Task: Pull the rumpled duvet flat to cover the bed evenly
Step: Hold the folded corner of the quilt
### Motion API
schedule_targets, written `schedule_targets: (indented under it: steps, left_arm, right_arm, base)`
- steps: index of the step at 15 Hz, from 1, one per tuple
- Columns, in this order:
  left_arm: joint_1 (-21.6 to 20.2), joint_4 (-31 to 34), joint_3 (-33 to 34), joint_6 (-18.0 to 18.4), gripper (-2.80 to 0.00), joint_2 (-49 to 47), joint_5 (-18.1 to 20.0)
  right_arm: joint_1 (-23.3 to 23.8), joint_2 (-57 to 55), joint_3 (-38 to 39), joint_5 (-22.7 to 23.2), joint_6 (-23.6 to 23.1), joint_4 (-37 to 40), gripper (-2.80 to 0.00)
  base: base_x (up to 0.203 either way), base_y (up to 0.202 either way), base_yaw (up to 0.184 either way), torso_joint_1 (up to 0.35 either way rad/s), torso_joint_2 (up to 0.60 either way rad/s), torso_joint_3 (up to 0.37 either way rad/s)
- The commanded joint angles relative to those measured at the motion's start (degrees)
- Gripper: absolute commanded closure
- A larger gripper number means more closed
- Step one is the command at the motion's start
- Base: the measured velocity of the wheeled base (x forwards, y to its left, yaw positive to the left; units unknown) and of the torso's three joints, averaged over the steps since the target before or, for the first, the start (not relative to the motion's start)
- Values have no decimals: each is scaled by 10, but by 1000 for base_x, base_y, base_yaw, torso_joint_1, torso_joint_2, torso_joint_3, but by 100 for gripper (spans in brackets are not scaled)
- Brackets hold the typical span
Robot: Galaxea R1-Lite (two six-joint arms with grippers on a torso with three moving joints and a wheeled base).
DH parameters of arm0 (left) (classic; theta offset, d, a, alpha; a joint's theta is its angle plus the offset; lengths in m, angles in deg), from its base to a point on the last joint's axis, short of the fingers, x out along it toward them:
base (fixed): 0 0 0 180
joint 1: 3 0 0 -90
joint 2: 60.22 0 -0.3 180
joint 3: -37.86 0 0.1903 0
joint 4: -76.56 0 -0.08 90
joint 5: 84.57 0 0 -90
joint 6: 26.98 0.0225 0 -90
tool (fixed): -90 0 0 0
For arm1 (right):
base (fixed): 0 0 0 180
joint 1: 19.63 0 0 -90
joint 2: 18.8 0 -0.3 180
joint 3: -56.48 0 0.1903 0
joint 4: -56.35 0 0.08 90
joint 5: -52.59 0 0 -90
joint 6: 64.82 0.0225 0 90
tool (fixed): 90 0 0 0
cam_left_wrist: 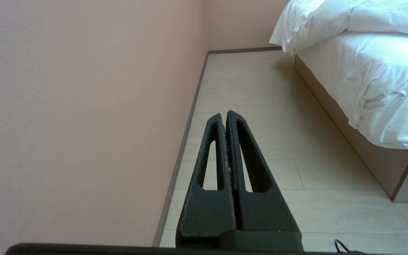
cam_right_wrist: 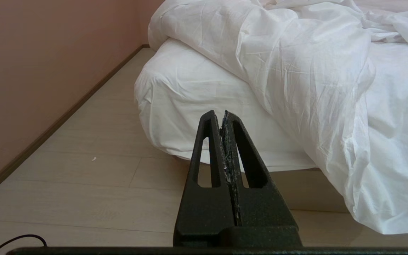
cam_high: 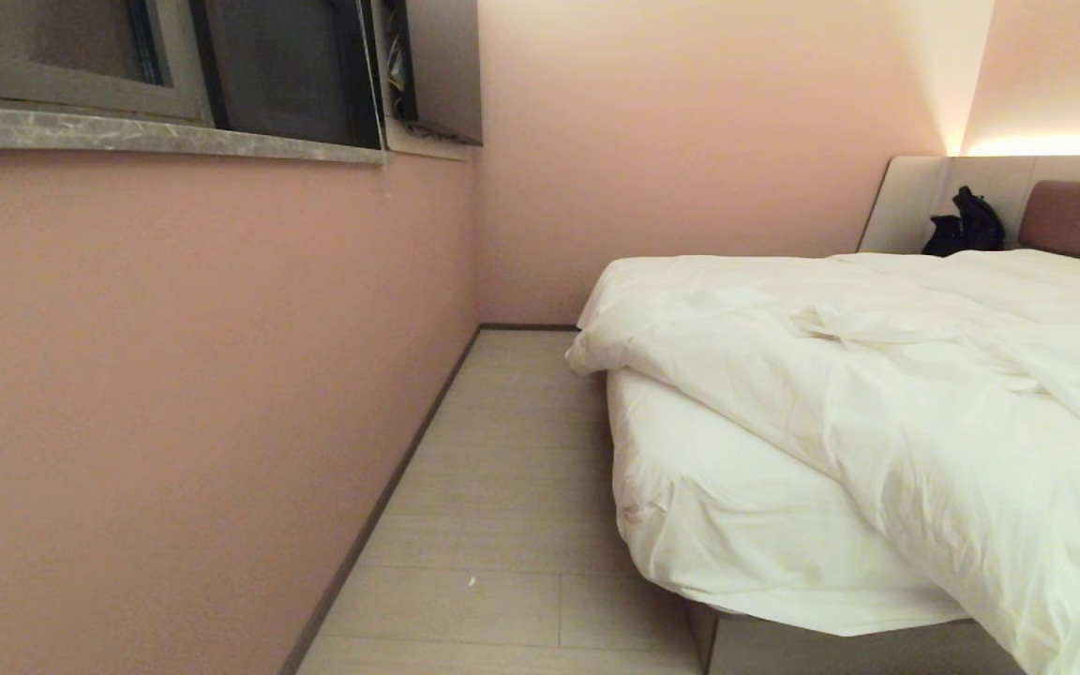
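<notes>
Rumpled duvet (cam_high: 924,375) askew on bed (cam_high: 737,506)

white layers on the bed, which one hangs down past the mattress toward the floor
The duvet: the thick, wrinkled layer lying askew on top, spilling over the foot edge. The fitted sheet stays wrapped around the mattress corner, left bare.

A pink wall (cam_high: 193,394) runs along the left, meeting a second pink wall (cam_high: 690,131) at the far corner. High on the left wall sits a grey stone window sill (cam_high: 156,136) under a dark window (cam_high: 287,70). Pale wood-look floor planks (cam_high: 502,506) fill the strip below, edged by a dark skirting board (cam_high: 381,506). A black bag (cam_high: 964,225) sits at the far right. A small white speck (cam_high: 472,581) lies on the near floor.
</notes>
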Motion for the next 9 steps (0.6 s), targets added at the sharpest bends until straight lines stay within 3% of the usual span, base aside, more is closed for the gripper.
schedule_targets:
  steps: [1, 3, 9]
  left_arm:
    - [0, -1, 0, 0, 0, 0, 0]
    - [0, -1, 0, -1, 0, 0, 0]
    - [0, -1, 0, -1, 0, 0, 0]
  right_arm:
    - [0, 0, 0, 0, 0, 0, 0]
    - [0, 0, 0, 0, 0, 0, 0]
    - [0, 0, 0, 0, 0, 0, 0]
  base:
    - [0, 0, 0, 0, 0, 0]
    - [28, 0, 0, -1, 3, 1]
    - [189, 0, 0, 3, 1, 3]
